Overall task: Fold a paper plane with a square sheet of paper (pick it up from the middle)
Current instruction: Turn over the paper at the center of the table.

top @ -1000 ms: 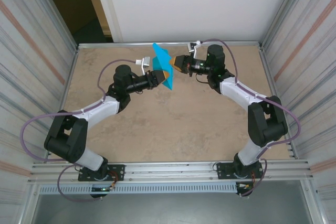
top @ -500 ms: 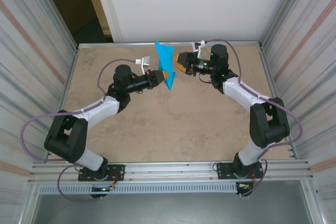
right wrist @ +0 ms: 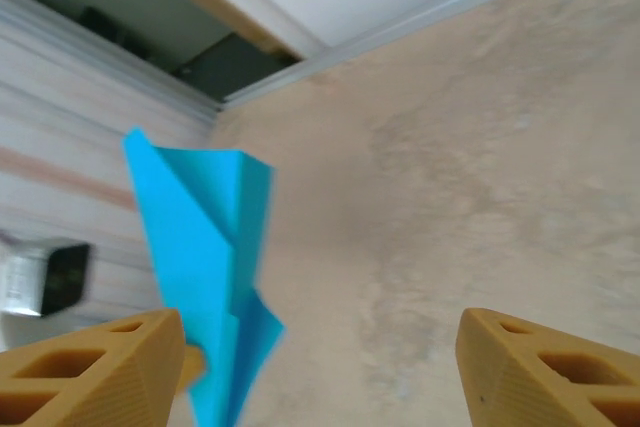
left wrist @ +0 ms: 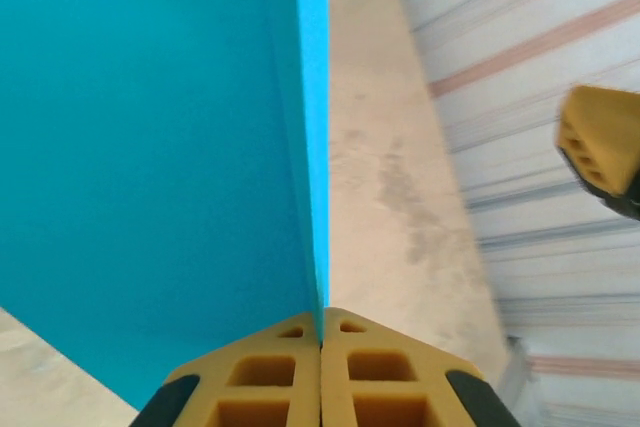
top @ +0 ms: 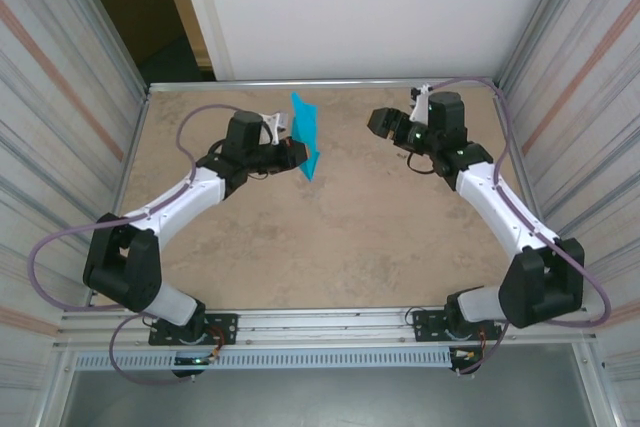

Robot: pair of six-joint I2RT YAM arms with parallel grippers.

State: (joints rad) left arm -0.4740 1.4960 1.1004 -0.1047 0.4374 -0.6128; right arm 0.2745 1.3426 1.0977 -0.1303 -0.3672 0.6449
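— Beige mottled table [top: 330,247], item one. What hangs over it?
— Item two, sheet of paper [top: 306,135]: turquoise, folded into layers with a pointed tip. It is carried clear of the table near the far edge, left of the middle, standing on edge.
— Why upright?
— See item three, left gripper [left wrist: 320,319]: pads pressed together on the sheet's lower folded edge. This likely pins the layers so the crease keeps and both faces stay reachable.
— Item four?
— Right gripper [right wrist: 320,367]: jaws wide, holding nothing, near the far edge, right of the middle. It faces the sheet from well apart, probably free for a fresh hold.
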